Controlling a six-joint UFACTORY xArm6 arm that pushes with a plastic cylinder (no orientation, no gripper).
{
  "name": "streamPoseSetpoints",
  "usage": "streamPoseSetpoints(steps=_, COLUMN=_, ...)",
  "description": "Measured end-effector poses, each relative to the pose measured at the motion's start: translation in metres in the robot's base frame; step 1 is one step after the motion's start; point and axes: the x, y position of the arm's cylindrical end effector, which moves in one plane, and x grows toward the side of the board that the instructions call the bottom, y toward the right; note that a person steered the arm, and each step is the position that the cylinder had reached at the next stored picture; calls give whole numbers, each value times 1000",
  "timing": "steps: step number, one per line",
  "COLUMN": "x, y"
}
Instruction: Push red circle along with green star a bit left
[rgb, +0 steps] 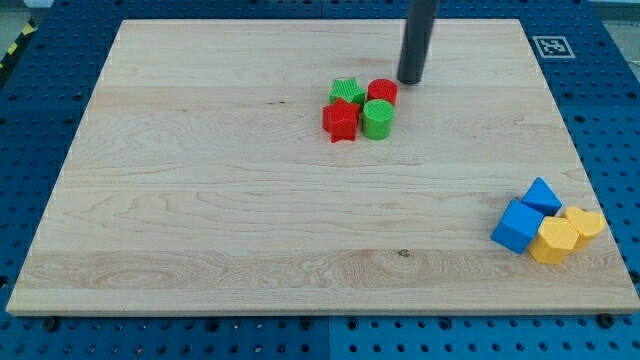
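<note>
— Nearest the view's bottom edge, what lies on the tabletop (200, 240)?

— Bare wood across the whole bottom and the view's left. Only the bottom right corner is taken: a blue cube (517, 226), a blue wedge-like block (543, 194), a yellow block (554, 241) and a yellow heart (585, 221), all touching, close to the right edge.

— And further up?

— A tight cluster sits above the middle. Red star (341, 120) and green cylinder (378, 118) in front, green star (347, 92) and red circle (382, 92) behind, each touching its neighbours.

— Room to the left of them?

— Wide open wood all the way to the left edge; nothing stands in the way there.

— Where is my tip (411, 80)?

— Just beside the red circle on its right, near the top edge. It is a plain rod, no gripper, holding nothing.
</note>
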Motion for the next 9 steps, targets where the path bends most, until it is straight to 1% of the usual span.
streamPoseSetpoints(steps=1, x=20, y=31)
streamPoseSetpoints(steps=2, x=57, y=30)
streamPoseSetpoints(steps=3, x=61, y=28)
streamPoseSetpoints(steps=5, x=41, y=11)
streamPoseSetpoints(steps=9, x=41, y=-67)
